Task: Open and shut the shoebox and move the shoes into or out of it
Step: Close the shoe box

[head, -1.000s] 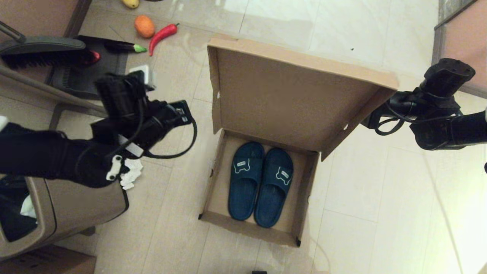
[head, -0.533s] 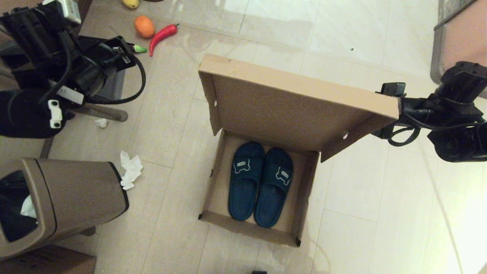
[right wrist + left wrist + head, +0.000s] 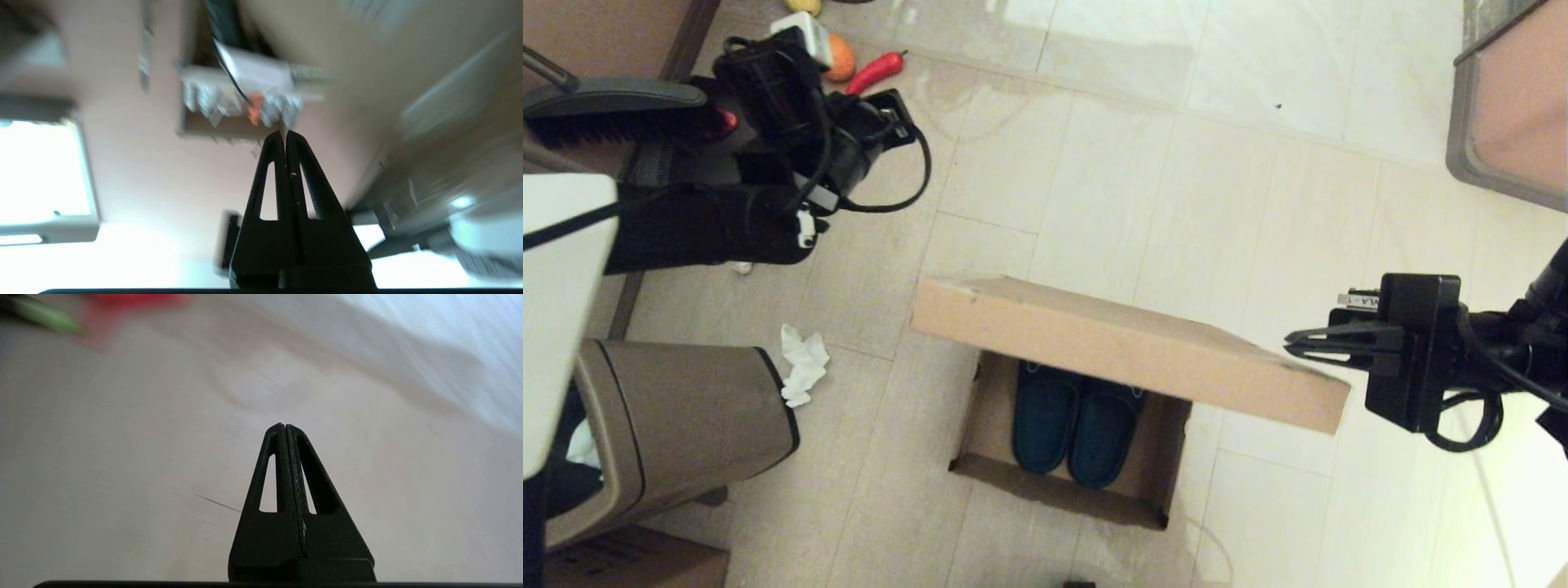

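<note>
The brown cardboard shoebox (image 3: 980, 408) stands on the floor in the middle of the head view. Its flap lid (image 3: 1127, 351) stands roughly upright at the back of the box and hides the rear part. Under the lid's front edge the heels of the two dark teal shoes (image 3: 1045, 425) lie side by side; their straps are hidden. My right gripper (image 3: 1290, 345) is shut and empty, pointing left at the lid's right corner; I cannot tell whether it touches. In the right wrist view the gripper (image 3: 284, 132) is shut against a blurred room. My left gripper (image 3: 894, 122) is shut over bare floor back left of the box, empty (image 3: 284, 425).
A brown waste bin (image 3: 678, 425) lies at the lower left, with crumpled tissue (image 3: 803, 374) beside it. A brush and dustpan (image 3: 613, 106), a red chili (image 3: 876, 70) and an orange fruit (image 3: 843, 55) are at the back left. A furniture edge (image 3: 1494, 171) stands back right.
The lid has swung forward from leaning back to roughly upright. My right gripper rose and came nearer meanwhile. My left arm moved right at about the same height.
</note>
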